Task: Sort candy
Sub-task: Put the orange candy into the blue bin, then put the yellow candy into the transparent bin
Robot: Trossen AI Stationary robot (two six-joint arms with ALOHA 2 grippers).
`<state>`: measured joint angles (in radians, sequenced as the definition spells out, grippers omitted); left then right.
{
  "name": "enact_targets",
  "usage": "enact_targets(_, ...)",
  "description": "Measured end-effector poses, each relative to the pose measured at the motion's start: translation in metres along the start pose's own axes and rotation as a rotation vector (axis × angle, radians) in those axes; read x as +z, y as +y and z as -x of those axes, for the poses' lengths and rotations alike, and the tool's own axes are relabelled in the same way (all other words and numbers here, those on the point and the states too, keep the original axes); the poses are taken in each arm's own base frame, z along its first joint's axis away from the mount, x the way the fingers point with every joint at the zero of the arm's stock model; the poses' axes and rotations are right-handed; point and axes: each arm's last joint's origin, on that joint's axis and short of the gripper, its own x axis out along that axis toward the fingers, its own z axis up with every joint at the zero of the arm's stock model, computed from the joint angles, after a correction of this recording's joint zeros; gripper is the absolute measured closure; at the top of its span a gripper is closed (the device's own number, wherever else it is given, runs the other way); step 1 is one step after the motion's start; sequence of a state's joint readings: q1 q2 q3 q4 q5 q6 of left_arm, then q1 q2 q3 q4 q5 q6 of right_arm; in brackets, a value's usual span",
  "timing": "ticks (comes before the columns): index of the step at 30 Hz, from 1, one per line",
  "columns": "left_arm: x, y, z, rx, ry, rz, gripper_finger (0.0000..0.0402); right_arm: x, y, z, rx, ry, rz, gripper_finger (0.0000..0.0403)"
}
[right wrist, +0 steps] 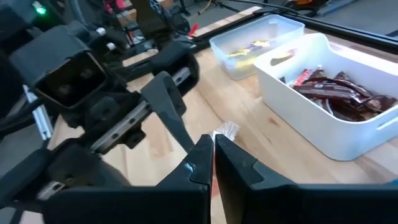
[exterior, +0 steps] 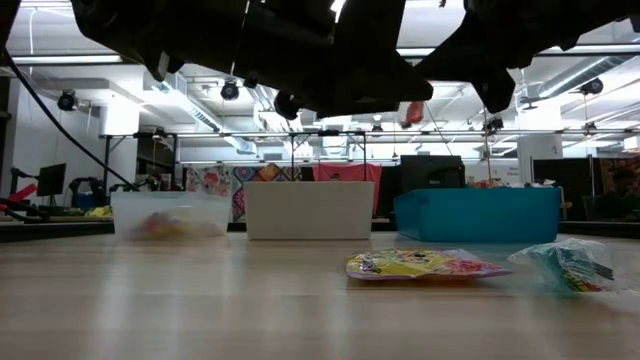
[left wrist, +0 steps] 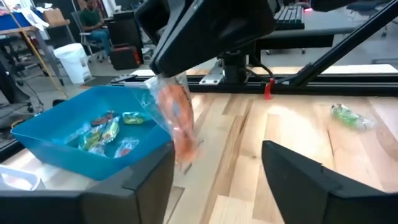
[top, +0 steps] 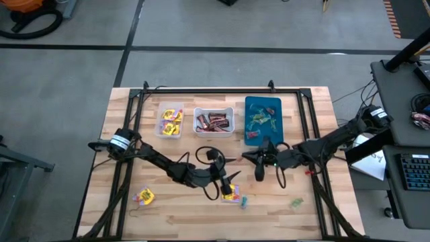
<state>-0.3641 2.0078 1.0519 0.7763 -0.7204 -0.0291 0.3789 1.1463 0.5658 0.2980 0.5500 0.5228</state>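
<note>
My right gripper (top: 250, 156) is shut on a red-orange wrapped candy (left wrist: 175, 118), held in the air just in front of the blue bin (top: 262, 119). The candy also shows in the low view (exterior: 410, 112). My left gripper (top: 232, 178) is open and empty, above a yellow packet (top: 230, 195) and a teal piece (top: 243, 201) that lie on the table. The blue bin holds green and teal pieces (left wrist: 102, 132). The white bin (top: 213, 121) holds brown-red bars (right wrist: 339, 93). The clear bin (top: 170, 121) holds yellow packets. My right gripper pinches the candy's wrapper at its top end (left wrist: 163, 87) between its two fingers. A twist of wrapper (right wrist: 225, 130) sticks out past the fingertips. The candy hangs below the fingers, clear of the table.
Another yellow packet (top: 143, 196) lies near the table's front left. A green piece (top: 296, 202) lies at the front right. A black frame (top: 222, 91) runs along the far edge behind the bins. Bare wood lies between the bins and the grippers.
</note>
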Motion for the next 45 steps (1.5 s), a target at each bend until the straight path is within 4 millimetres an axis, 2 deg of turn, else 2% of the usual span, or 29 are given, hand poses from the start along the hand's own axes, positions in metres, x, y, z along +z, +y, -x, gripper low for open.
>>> enact_targets(4,-0.004,0.000,0.000,0.009,0.035,-0.012,0.0153,0.001,-0.006,-0.003,-0.036,0.013,0.005,0.0394)
enact_targets(8,-0.009,0.004,0.001,0.093,0.081,-0.023,0.0144,0.001,-0.019,-0.008,-0.113,0.045,0.003,0.0394)
enact_targets(18,-0.014,0.005,0.003,0.118,0.137,-0.028,0.0143,-0.004,-0.073,-0.005,-0.557,0.150,-0.004,0.0394)
enact_targets(23,-0.014,0.005,0.003,0.118,0.136,-0.028,0.0143,-0.007,-0.091,-0.002,-0.670,0.216,-0.016,0.0394)
enact_targets(28,-0.014,0.005,0.003,0.104,0.140,-0.028,0.0143,-0.007,-0.095,-0.001,-0.699,0.230,-0.021,0.0394)
enact_targets(34,-0.012,0.004,0.012,-0.174,0.297,-0.082,0.0143,-0.007,-0.096,-0.001,-0.699,0.228,-0.024,0.0394)
enact_targets(37,-0.013,0.007,0.018,-0.224,0.383,-0.117,0.0143,-0.005,-0.094,-0.002,-0.680,0.238,-0.035,0.0389)
enact_targets(40,-0.010,0.012,0.024,-0.217,0.442,-0.131,0.0143,-0.001,-0.091,-0.003,-0.651,0.242,-0.055,0.0366)
enact_targets(45,-0.004,0.017,0.038,-0.217,0.535,-0.148,0.0143,0.003,-0.089,-0.004,-0.646,0.231,-0.071,0.0303)
